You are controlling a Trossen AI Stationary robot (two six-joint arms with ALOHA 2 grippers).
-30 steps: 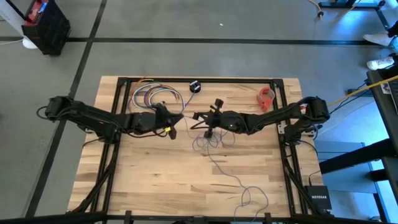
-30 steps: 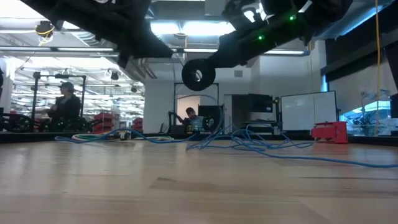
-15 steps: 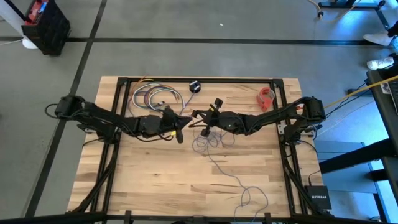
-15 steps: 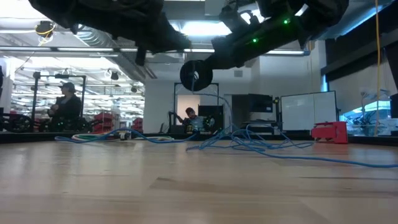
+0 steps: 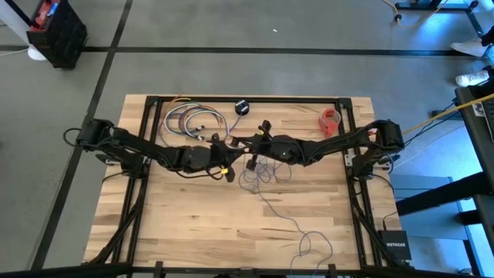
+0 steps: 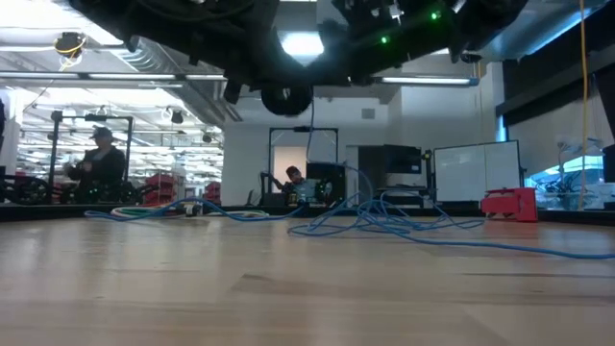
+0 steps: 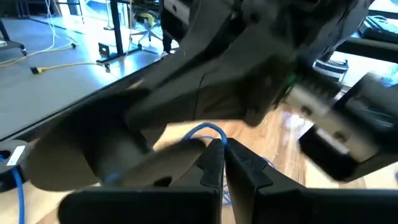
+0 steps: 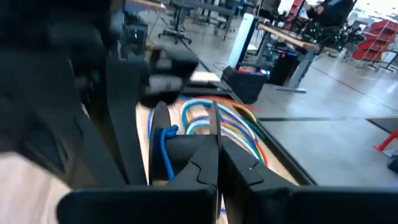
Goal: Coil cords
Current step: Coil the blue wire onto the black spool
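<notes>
Most of the thin cord point(image 5: 272, 202) is loose on the wooden table point(image 5: 193, 224), so the coiling is at an early stage by my reckoning. From above, a few small loops gather just below where the two arms meet, then a long tail wanders toward the near edge and ends in more slack curls by the table's front right. That tail has yet to be gathered in.

Both arms are at the middle of the table, nose to nose. The left gripper point(image 5: 229, 148) has its fingers pressed together, and in its own wrist view a bend of blue-looking cord point(image 7: 208, 130) arches right at the fingertips; whether it is truly pinched there I cannot tell. The right gripper point(image 5: 255, 144) is likewise closed up tight. The black round spool point(image 6: 286, 96) hangs up under the two arms in the low view, well clear of the tabletop, with a strand dropping straight down from it to the heap below. Which gripper carries it I cannot make out from here.

Off at the far side lie the bundle of multicoloured cables point(image 5: 189, 120), untouched, a small black item point(image 5: 241, 107), and a red object point(image 5: 330, 120) near the right arm.

My judgement: a few turns are made at best, and the bulk of the winding remains.
</notes>
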